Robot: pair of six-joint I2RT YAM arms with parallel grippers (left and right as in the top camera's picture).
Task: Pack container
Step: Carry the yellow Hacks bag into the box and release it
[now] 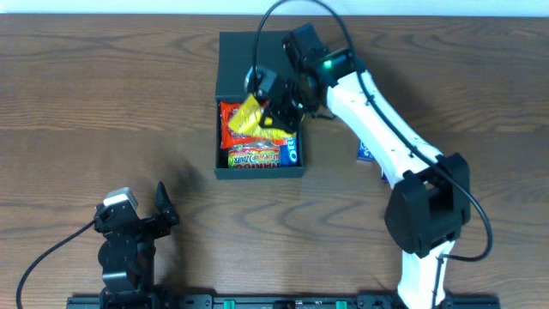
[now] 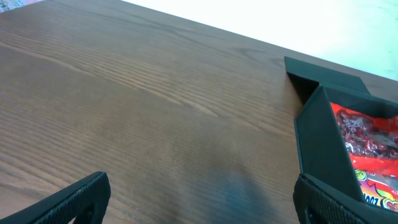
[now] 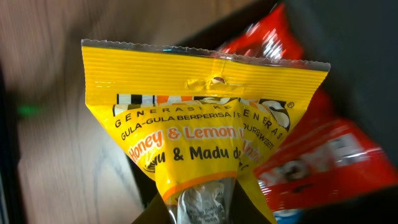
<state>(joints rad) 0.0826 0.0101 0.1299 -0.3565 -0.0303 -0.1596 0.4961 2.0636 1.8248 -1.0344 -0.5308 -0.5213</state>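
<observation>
The container (image 1: 225, 129) is a dark teal-green box at mid table, its flap lid (image 1: 238, 64) open toward the far side. It holds a red packet (image 1: 230, 124), a green-yellow packet (image 1: 255, 158) and a blue packet (image 1: 292, 154). My right gripper (image 1: 273, 107) is shut on a yellow honey-lemon candy packet (image 1: 249, 116) and holds it over the container's far part; the packet fills the right wrist view (image 3: 199, 124), with the red packet (image 3: 323, 155) below. My left gripper (image 1: 150, 215) is open and empty near the front left, the container's wall (image 2: 323, 143) to its right.
A blue packet (image 1: 364, 152) lies on the table, partly hidden under the right arm. The wooden table (image 1: 103, 112) runs left of the container.
</observation>
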